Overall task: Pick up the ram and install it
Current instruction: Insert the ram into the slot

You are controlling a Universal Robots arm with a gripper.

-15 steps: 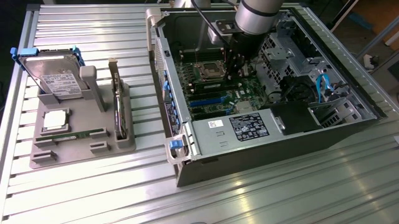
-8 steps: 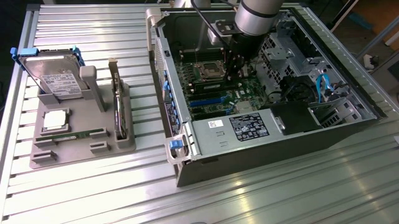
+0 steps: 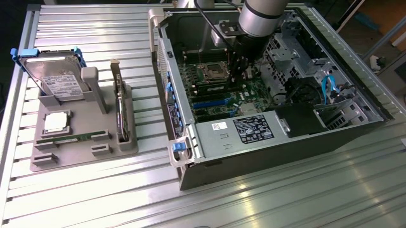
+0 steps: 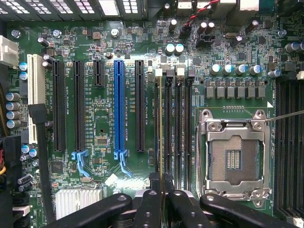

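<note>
End effector [image 4: 161, 183] clamped on the ram [image 4: 161, 133] — edge-on between its tips, over the motherboard [image 4: 104, 118]

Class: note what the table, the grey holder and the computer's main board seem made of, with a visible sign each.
Table: likely aluminium, ribbed, with a bright brushed sheen. Holder: probably matte grey plastic, moulded with soft edges and no glare. Main board: green lacquered laminate, seemingly fibreglass, carrying soldered parts.
</note>
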